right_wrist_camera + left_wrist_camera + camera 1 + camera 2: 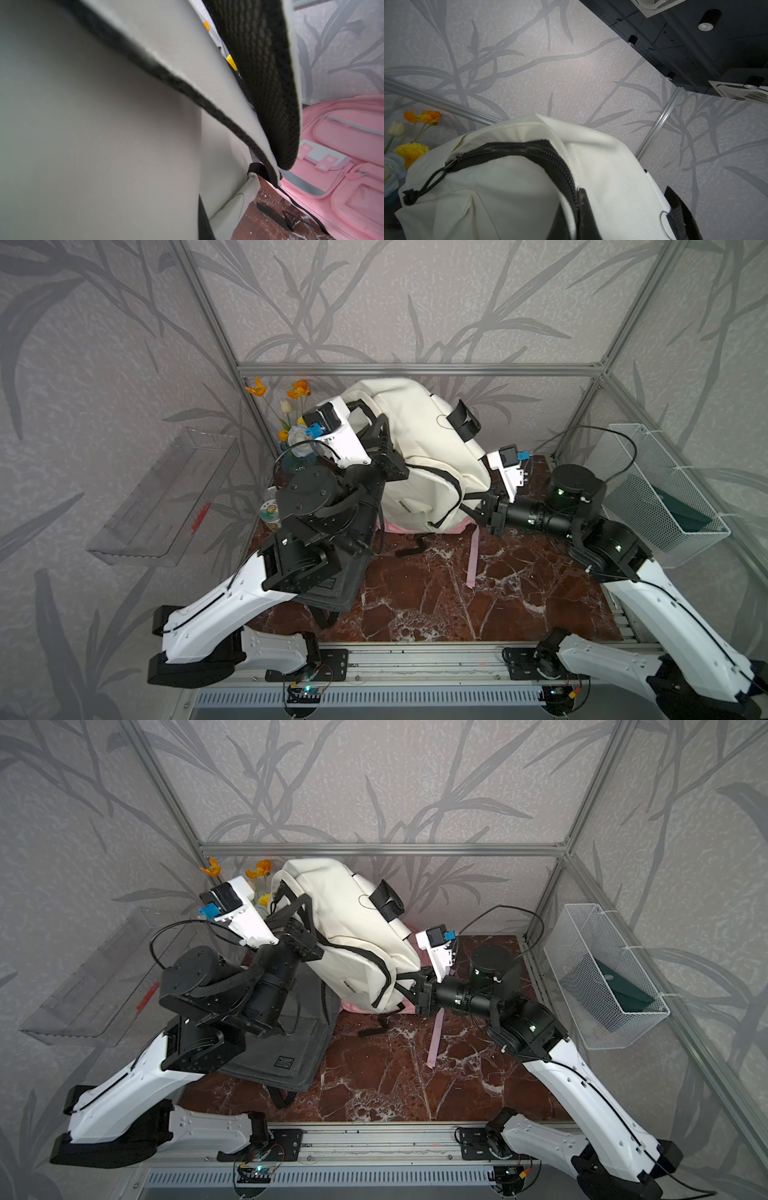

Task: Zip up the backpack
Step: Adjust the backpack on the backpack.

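The left claw (382, 437) is pressed shut, pinching the white backpack (419, 427) by its black zipper edge. The right claw (482, 509) is pressed shut on the bag's low corner. I cannot tell if it has strap or cloth. The bag stands tilted at the back of the bench (457, 605), partly on a pink backpack (342, 158). The zipper (546, 153) looks open where I can see it, so the job does not seem nearly done. The cloth is soft and bumpy. The teeth are tiny and black.
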Controlling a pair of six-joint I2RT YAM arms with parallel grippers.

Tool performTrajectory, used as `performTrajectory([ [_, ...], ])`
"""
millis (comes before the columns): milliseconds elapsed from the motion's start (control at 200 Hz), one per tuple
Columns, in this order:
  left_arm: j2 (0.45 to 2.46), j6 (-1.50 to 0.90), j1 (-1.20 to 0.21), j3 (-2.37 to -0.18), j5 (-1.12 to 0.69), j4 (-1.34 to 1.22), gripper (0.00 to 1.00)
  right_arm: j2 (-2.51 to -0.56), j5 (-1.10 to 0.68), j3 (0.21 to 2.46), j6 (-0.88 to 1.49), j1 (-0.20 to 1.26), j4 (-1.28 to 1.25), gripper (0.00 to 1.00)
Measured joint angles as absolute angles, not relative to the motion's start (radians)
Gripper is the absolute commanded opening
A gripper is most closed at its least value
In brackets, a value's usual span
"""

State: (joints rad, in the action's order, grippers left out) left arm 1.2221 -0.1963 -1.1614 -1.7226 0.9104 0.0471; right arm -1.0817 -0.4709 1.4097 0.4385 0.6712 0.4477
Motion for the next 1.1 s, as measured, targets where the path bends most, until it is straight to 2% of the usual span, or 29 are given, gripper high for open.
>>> performTrajectory([
  [220,1.121,-0.15,-1.137,-1.543,1.085,-0.019,0.0,-1.211,-0.469,1.46,0.471,0.693,0.477,0.0],
  [370,1.046,-0.286,-1.012,-1.427,1.136,0.14,0.0,-1.346,-0.466,1.524,0.486,0.719,0.503,0.0],
  [545,1.012,-0.481,-0.855,-1.338,1.134,0.356,0.02,-1.518,-0.43,1.584,0.501,0.751,0.51,0.0],
  [740,1.114,-0.606,-0.662,-1.361,0.998,0.468,0.02,-1.624,-0.321,1.653,0.505,0.754,0.526,0.03],
  [865,1.198,-0.652,-0.573,-1.399,0.924,0.481,0.06,-1.696,-0.245,1.734,0.505,0.743,0.546,0.15],
  [960,1.249,-0.674,-0.527,-1.425,0.882,0.483,0.07,-1.726,-0.192,1.753,0.509,0.721,0.527,0.36],
  [1100,1.305,-0.701,-0.477,-1.449,0.831,0.482,0.0,-1.724,-0.115,1.712,0.476,0.682,0.495,0.63],
])
